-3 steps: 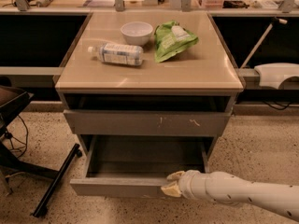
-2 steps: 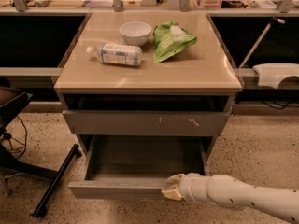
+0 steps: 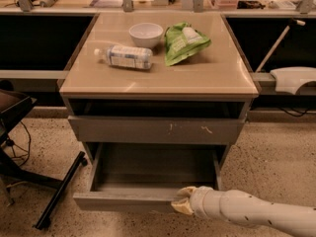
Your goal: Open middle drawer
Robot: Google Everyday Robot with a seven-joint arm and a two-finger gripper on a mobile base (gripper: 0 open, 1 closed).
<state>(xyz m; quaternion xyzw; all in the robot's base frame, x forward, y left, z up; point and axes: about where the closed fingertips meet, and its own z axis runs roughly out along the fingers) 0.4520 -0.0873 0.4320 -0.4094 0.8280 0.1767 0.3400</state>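
The middle drawer (image 3: pixel 123 200) is pulled out of the cabinet below the tabletop, and its grey inside (image 3: pixel 153 169) shows nothing in it. My gripper (image 3: pixel 181 206), on a white arm coming in from the lower right, is at the top edge of the drawer's front, right of the middle. The grey front with white scratches (image 3: pixel 148 131) above it stands slightly out, with a dark gap over it.
On the tan tabletop (image 3: pixel 222 78) lie a plastic bottle (image 3: pixel 123 57) on its side, a white bowl (image 3: pixel 145 33) and a green bag (image 3: pixel 183 42). A black chair base (image 3: pixel 59 191) stands on the floor at left. A white object (image 3: pixel 294 78) juts in at right.
The middle drawer has come a little further out toward the camera, and my gripper has moved with its front edge.
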